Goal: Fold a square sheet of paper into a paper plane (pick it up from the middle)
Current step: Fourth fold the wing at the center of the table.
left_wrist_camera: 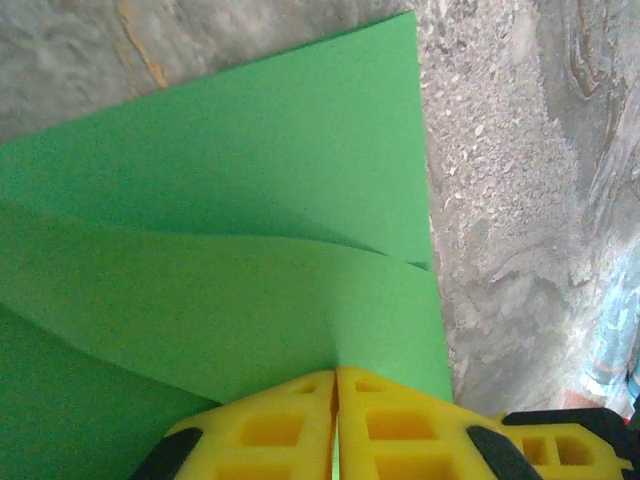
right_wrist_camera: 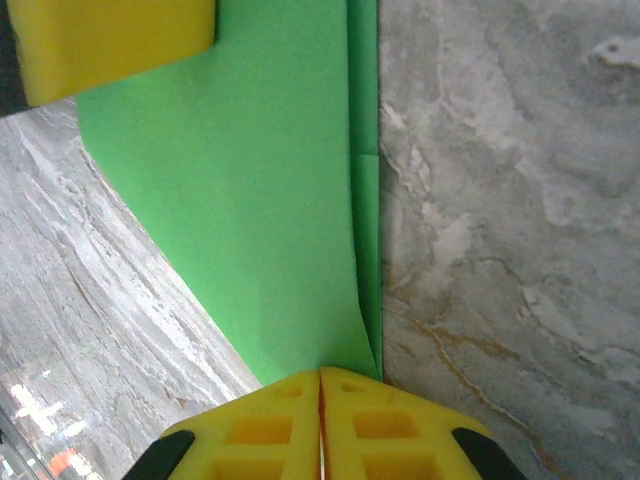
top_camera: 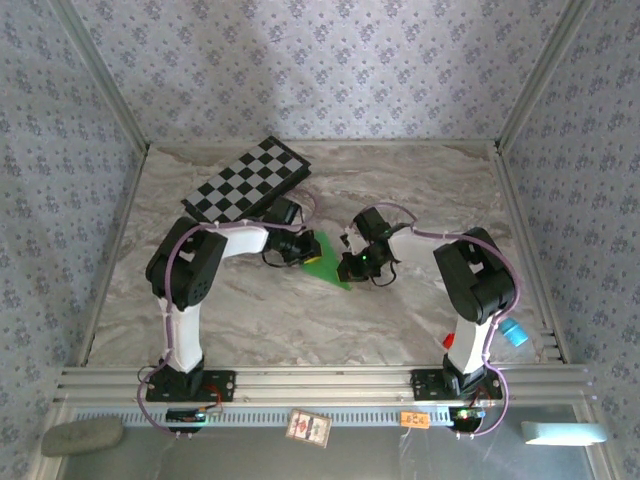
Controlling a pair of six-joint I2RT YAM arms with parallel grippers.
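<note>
Two pairs of yellow fingers, both clenched. Left gripper [left_wrist_camera: 336, 388]: pads pressed flat together with green paper beneath them, so it is pressing on the plane [left_wrist_camera: 250, 250] from above. Right gripper [right_wrist_camera: 320, 388]: pads likewise closed, pressing down on the narrow end of the plane where a folded strip runs along its 3 o'clock side.

In the left wrist view, layered flaps with diagonal creases fan out from the fingers toward 12 o'clock. In the right wrist view, one left finger sits over the paper at 11 o'clock.

In the top view, the plane lies flat on the marble table [top_camera: 420, 190] near the middle, with the left gripper at its 9 o'clock and the right gripper at its 3 o'clock. Checkerboard [top_camera: 250, 180] sits at 11 o'clock from the plane, close to the left arm's wrist.
</note>
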